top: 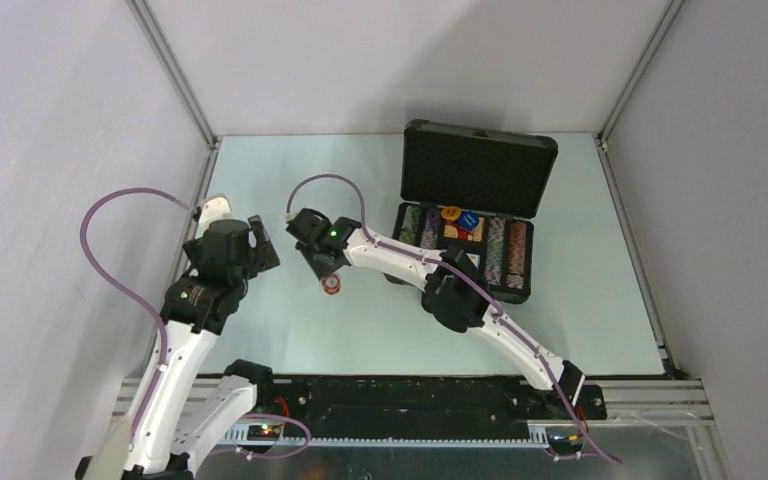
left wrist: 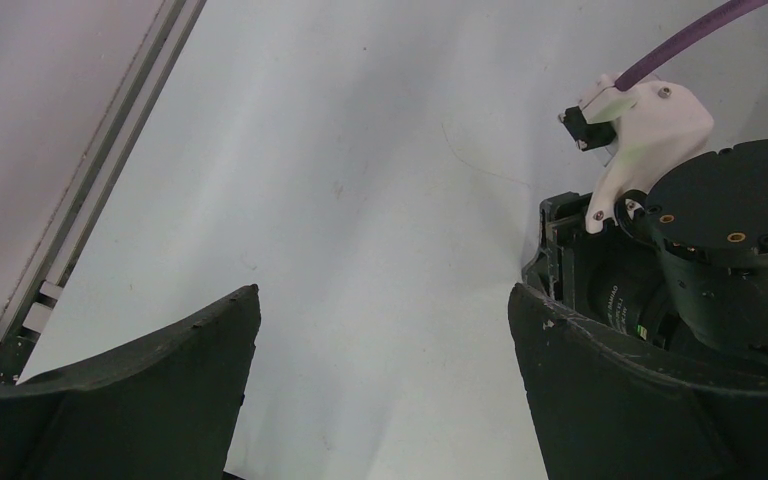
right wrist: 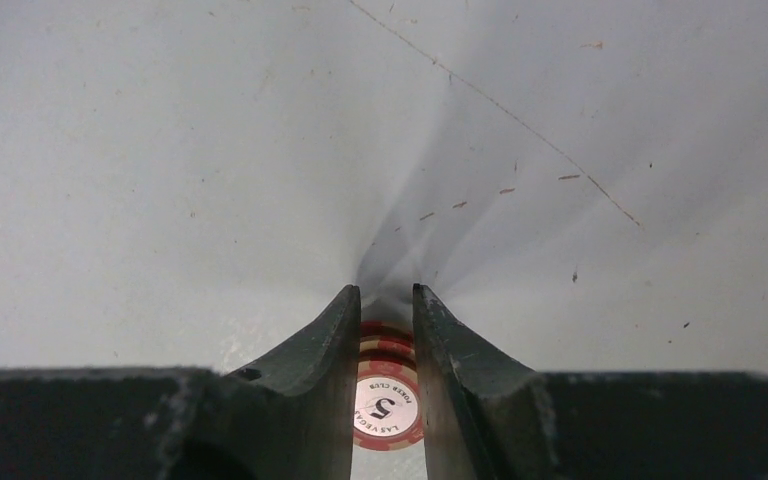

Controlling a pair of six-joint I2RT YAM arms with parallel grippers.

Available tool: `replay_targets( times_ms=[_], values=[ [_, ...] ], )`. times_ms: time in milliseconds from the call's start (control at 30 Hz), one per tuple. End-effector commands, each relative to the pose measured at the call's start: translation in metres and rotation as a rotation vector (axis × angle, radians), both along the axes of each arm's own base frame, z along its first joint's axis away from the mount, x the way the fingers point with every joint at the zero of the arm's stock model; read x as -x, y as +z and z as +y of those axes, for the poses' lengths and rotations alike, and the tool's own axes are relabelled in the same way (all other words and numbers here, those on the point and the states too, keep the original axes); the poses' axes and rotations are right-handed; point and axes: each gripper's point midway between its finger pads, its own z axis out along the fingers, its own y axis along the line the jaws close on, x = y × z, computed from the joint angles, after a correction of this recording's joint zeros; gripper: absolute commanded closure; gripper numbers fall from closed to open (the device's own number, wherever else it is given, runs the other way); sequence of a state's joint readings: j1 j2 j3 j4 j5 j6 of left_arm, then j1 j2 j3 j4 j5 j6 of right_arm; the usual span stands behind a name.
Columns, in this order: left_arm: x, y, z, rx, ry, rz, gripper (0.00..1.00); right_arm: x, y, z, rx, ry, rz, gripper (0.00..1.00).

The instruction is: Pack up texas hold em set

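Observation:
The black case (top: 479,169) of the texas hold em set stands open at the back right, foam lid upright. Multicoloured chip rows (top: 509,251) fill its tray, and orange and blue pieces (top: 459,218) lie in the middle compartment. A short stack of red-white chips (top: 331,286) sits on the table left of the case. My right gripper (top: 325,272) is over it. In the right wrist view the gripper (right wrist: 387,292) has its two fingers closing at the chips (right wrist: 388,400). My left gripper (top: 259,243) hovers further left, wide open and empty (left wrist: 385,295).
The right arm reaches across in front of the case's left end (top: 400,262). An enclosure frame rail (top: 200,200) runs along the table's left edge close to the left gripper. The right arm's wrist and camera (left wrist: 700,250) fill the right side of the left wrist view.

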State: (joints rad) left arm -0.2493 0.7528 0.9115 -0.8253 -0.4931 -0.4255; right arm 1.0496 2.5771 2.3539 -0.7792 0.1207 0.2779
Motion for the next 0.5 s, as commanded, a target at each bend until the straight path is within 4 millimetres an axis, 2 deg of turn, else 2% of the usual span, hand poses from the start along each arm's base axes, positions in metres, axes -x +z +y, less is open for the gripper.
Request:
replay_targets(
  times_ms=[0,467],
  values=[
    [-0.0027,0.0017,0.0016,-0.003,0.002,-0.01,0.02,0.0074,-0.0079,-0.0087,0.049,0.029,0.046,0.71],
    [-0.0027,0.0013,0.002,-0.004,0.003,-0.008,0.02,0.0103,-0.0098,-0.0091,0.049,0.032,0.064,0.74]
  ],
)
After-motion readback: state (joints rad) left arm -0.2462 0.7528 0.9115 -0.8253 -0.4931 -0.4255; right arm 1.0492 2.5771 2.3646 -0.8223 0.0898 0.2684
